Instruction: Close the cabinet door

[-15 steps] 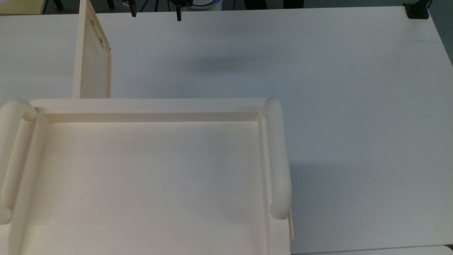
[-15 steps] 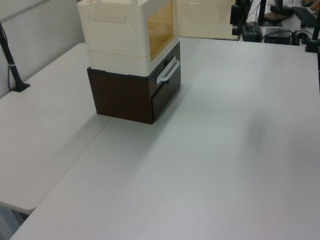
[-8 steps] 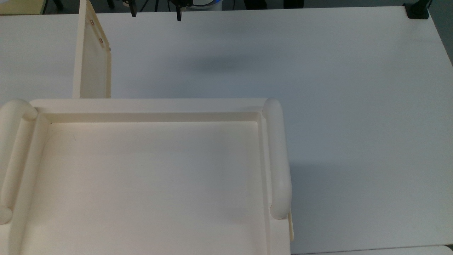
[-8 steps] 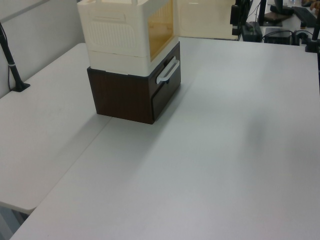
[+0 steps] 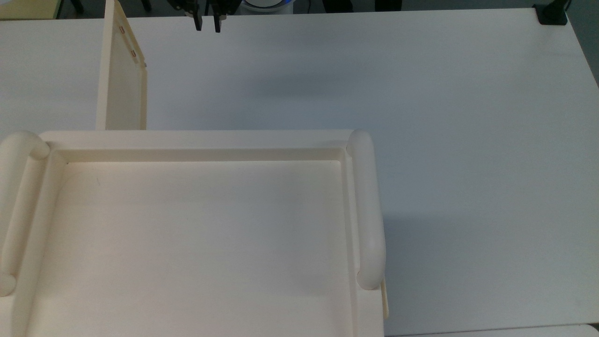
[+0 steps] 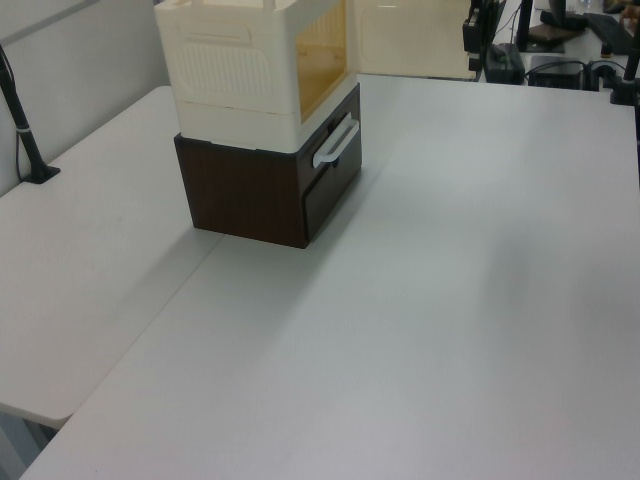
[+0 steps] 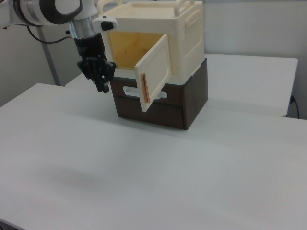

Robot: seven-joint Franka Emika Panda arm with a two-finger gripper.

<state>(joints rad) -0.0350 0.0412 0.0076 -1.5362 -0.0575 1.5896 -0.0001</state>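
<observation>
Top view — gripper [image 5: 207, 25] fingers narrowed since earlier; cabinet door [image 5: 122, 89] open.

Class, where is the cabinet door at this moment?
In the right view, the cabinet door hangs open from the cabinet, with the gripper off to its left.

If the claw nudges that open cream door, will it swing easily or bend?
The door is a flat panel with a raised rim, so it probably stays stiff rather than bending. It stands wide open from one edge of the cabinet, so a push near its free edge would likely swing it shut. It looks thin, so likely light.
</observation>
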